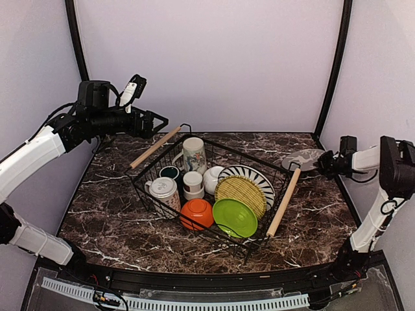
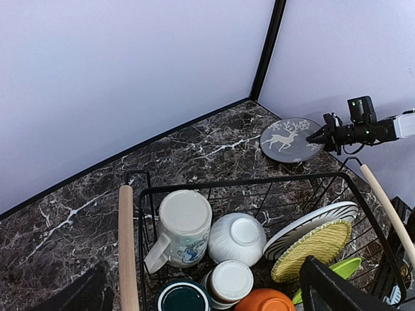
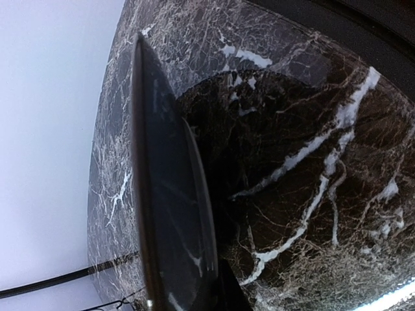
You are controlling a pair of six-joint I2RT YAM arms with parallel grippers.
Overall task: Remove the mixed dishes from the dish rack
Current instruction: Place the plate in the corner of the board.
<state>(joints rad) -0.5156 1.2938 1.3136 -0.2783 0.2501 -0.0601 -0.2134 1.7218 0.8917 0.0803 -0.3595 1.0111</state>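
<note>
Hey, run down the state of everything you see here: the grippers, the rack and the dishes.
Dish rack: loaded with dishes.
Grey plate: outside the rack, held flat.
Right gripper: shut on that plate's rim.
Left gripper: open, empty, above the rack's far corner.
Striped plate, yellow plate, green plate: leaning on edge inside.
White bowl: upside down.
Tall mug: upside down.
</note>
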